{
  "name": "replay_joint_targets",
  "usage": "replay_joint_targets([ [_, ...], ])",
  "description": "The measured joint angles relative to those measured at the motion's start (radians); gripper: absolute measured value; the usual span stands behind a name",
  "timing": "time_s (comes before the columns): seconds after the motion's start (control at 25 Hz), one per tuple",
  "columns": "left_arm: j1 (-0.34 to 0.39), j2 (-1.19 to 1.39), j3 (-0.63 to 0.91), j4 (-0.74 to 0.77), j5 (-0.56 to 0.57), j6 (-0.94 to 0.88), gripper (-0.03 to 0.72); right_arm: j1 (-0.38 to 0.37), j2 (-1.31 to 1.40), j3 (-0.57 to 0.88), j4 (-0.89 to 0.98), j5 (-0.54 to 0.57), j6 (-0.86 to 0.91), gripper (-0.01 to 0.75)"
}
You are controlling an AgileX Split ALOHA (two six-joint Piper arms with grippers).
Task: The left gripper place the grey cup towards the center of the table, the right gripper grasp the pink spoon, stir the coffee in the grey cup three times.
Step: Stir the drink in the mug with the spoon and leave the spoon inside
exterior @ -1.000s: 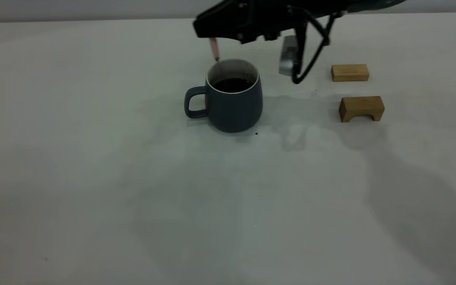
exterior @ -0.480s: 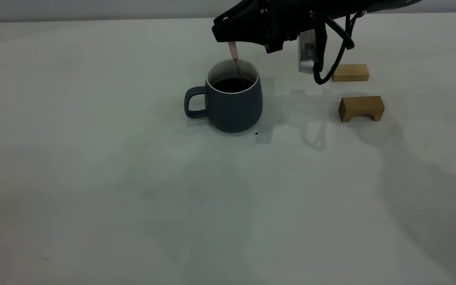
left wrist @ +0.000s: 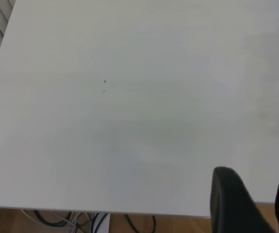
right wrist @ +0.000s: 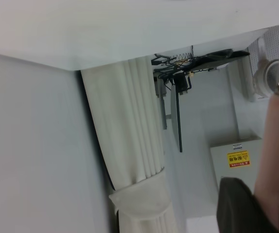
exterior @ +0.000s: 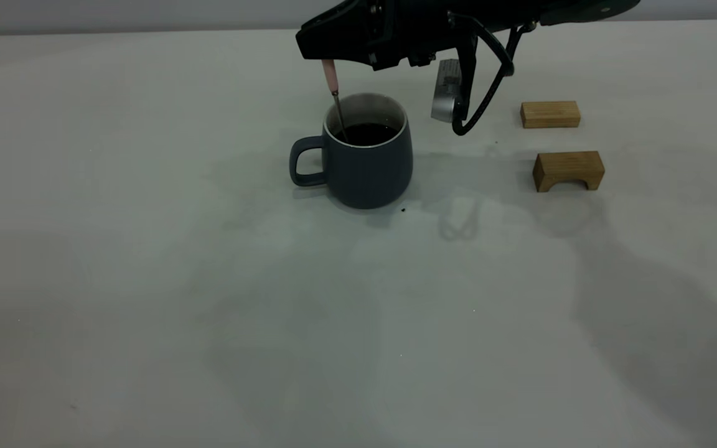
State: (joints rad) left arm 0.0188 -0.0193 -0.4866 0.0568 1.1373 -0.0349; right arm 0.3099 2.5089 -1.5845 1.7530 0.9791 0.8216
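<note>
The right arm extends in from the upper right of the exterior view, roughly horizontal, with a cable looping below its wrist. The right gripper point(exterior: 327, 56) sits at the arm's leading end, fingers pointing left, nearly level, and clamped on the pink spoon point(exterior: 331, 76). The left gripper point(left wrist: 256, 194) appears only in its own wrist view, fingers parted.

Grey cup point(exterior: 366, 155) mid-table point(exterior: 147, 280), coffee point(exterior: 365, 133) inside; pink spoon point(exterior: 332, 87) dips in at left rim; two wooden blocks point(exterior: 550, 114) to its right.
</note>
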Motion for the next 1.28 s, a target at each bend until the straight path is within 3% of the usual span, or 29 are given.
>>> replay_joint_targets([
  [0.6, 0.0, 0.0, 0.0, 0.0, 0.0, 0.0, 0.299, -0.049, 0.0, -0.002, -0.238, 0.022, -0.156, 0.137],
  [0.72, 0.0, 0.0, 0.0, 0.0, 0.0, 0.0, 0.299, -0.049, 0.0, -0.002, -0.239, 0.031, -0.194, 0.172],
  [1.08, 0.0, 0.0, 0.0, 0.0, 0.0, 0.0, 0.299, -0.049, -0.035, -0.002, -0.307, 0.035, -0.207, 0.536],
  [1.28, 0.0, 0.0, 0.0, 0.0, 0.0, 0.0, 0.299, -0.049, -0.194, -0.002, -0.5, 0.041, -0.272, 0.638],
])
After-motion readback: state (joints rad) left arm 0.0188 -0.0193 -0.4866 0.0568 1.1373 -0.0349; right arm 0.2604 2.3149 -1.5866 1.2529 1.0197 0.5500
